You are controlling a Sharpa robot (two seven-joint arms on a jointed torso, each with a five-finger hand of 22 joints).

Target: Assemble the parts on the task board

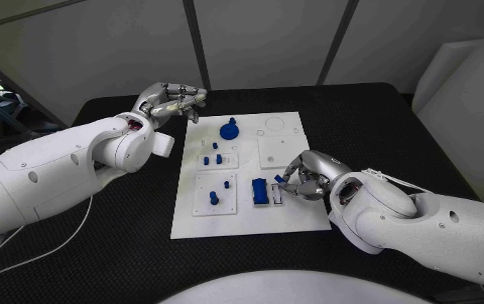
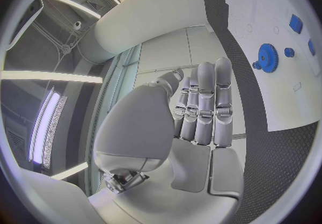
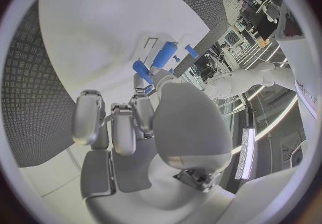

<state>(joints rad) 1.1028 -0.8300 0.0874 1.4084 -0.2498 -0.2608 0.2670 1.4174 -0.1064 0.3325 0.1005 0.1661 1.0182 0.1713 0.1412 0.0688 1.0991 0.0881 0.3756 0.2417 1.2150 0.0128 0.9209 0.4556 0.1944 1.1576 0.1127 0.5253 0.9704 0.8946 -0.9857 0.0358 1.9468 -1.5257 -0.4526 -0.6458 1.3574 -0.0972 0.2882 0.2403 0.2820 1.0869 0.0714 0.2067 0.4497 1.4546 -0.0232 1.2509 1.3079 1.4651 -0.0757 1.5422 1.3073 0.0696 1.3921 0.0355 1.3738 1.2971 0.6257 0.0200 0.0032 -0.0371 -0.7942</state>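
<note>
- Head view first: white task board flat at the middle of the black table, long axis running near to far.
- Right hand over the board's right edge, about level with the near row, fingers curled in toward the palm.
- Pinching what looks like a small blue part at the fingertips; same blue bit seen at the fingertips in the right wrist view, so judged as held.
- Just left of those fingertips and a little nearer: the blue block, standing with its long axis near to far, and beside it a narrow slot lying the same way.
- Key relation for the coming move: slot and block sit left of and slightly nearer than the pinched part, almost under the fingers; probably a short drop and a small shift left.
- Right hand clearly the closer one to that spot; left hand well apart, parked off the board's far left corner.
- Left hand's fingers straight and side by side in the left wrist view, holding nothing, touching nothing.
- Elsewhere on the board: blue gear toward the far side, small blue pegs in the middle left plate, two more pegs in the near left plate.
- Risk, as a guess: block crowding the slot, so a tilted part could catch on it.
</note>
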